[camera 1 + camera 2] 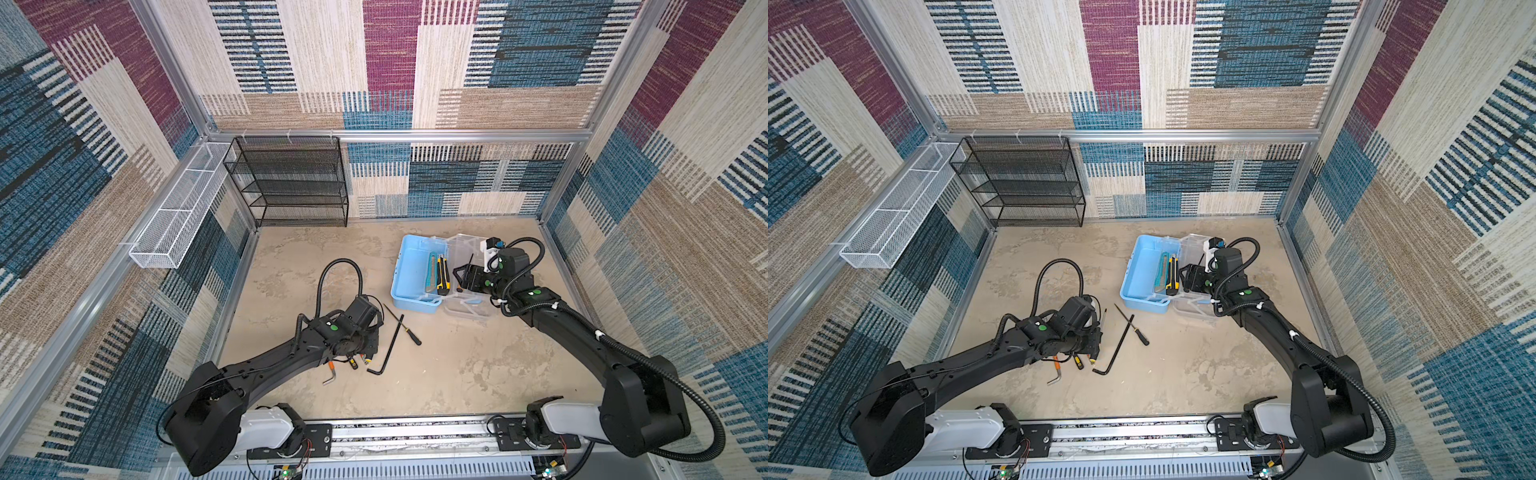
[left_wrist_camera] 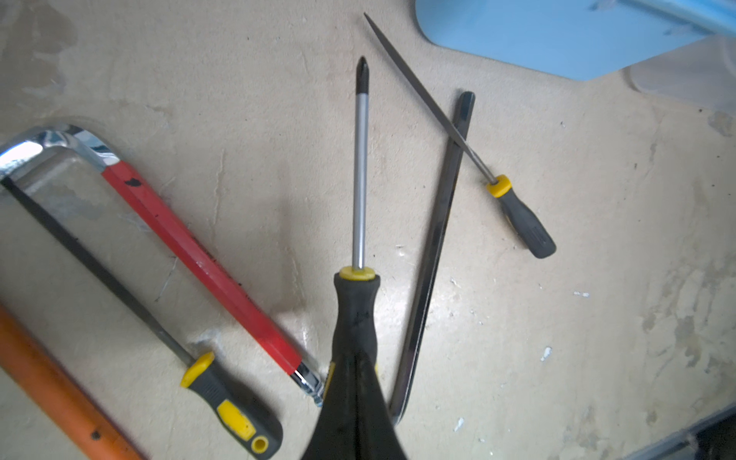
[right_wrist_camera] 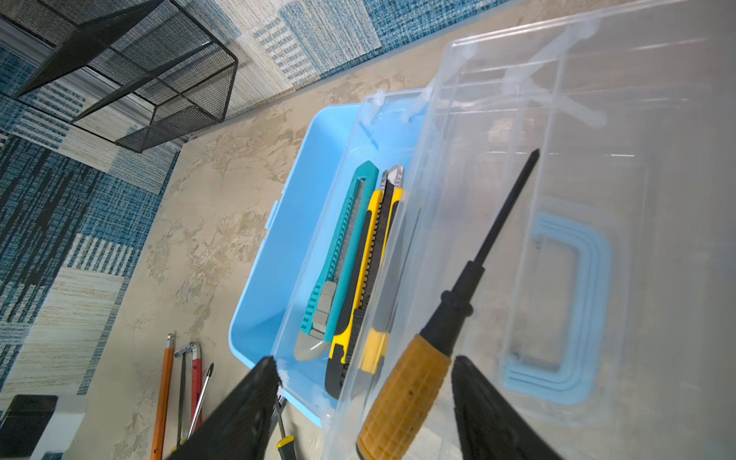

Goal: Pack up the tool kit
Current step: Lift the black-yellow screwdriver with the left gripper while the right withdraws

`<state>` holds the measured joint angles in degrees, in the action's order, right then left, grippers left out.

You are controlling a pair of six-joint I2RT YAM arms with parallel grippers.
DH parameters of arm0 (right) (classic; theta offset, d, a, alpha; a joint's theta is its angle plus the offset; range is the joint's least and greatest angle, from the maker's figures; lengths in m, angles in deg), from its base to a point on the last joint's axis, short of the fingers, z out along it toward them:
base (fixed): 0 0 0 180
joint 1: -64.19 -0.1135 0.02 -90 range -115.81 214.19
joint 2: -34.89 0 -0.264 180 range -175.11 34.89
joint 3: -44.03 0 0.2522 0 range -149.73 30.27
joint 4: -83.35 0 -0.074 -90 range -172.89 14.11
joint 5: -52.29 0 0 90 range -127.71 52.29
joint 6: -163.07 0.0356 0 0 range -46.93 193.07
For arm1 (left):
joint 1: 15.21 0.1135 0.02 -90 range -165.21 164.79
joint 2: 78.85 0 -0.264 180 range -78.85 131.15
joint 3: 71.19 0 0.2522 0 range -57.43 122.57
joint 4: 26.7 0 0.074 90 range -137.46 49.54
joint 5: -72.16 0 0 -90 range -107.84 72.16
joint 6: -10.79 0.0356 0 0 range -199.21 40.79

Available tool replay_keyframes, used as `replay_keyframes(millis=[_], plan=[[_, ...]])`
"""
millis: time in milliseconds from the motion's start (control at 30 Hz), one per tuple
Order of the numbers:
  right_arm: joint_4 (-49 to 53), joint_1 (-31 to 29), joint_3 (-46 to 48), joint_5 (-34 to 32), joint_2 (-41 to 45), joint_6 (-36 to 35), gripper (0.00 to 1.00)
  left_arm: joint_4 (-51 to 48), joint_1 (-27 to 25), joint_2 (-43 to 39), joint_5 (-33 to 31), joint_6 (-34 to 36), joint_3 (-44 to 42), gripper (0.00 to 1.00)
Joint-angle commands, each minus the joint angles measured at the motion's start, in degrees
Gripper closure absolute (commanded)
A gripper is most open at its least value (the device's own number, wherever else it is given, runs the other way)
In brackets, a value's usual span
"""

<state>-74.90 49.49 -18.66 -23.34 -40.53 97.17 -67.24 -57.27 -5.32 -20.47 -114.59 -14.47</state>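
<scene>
We see the light blue box [image 1: 409,270] of the tool kit standing open on the worktop [image 1: 478,374], right of the middle and toward the far edge. Its clear lid [image 3: 637,119] is laid out on the side nearer the right edge, and the blue handle [image 3: 589,302] shows through the plastic. Inside the box, along the wall next to the lid, a teal utility knife [image 3: 346,247] and a yellow-and-black utility knife [image 3: 370,255] lie side by side, touching. An orange-handled screwdriver [image 3: 406,394] lies in the clear plastic beside them; we cannot tell whether that is the lid itself or a tray on it. The right gripper [image 3: 364,360] hangs over this screwdriver with its jaws wide, one finger just beside the handle and the other well clear of it, gripping nothing. Nearer the middle of the worktop, the left gripper [image 2: 354,358] is clamped on the black-and-yellow handle of a Phillips screwdriver [image 2: 359,179]. Loose tools lie around it: a long black hex key [image 2: 434,259] crossed by a thin pointed tool with a grey handle [image 2: 521,219], a red-sleeved hex key [image 2: 199,259], a second black-and-yellow screwdriver [image 2: 231,410] and an orange-sleeved hex key [image 2: 47,390]. A black mesh rack [image 1: 291,183] stands in the far left corner, and a white wire basket [image 1: 174,220] hangs on the left wall.
</scene>
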Motion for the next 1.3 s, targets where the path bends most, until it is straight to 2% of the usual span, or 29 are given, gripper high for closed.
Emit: replay_keyframes(millis=[0,467,800,1267], plan=[[0.2,-0.5,-1.1,-1.1,-0.8,1.3,0.29,1.4,0.0,-0.7,-1.0,0.0,-0.4,1.0],[4.0,-2.1,-2.8,-2.8,-2.5,2.5,0.27,1.9,0.1,-2.8,-2.2,0.1,-2.4,1.0],[2.3,-3.7,-3.4,-1.6,-4.4,2.9,0.27,1.8,0.0,-2.6,-2.2,0.7,-1.9,1.0],[1.3,-3.8,-2.1,-4.7,-0.6,1.7,0.26,1.9,0.0,-2.5,-1.3,1.4,0.6,1.0]])
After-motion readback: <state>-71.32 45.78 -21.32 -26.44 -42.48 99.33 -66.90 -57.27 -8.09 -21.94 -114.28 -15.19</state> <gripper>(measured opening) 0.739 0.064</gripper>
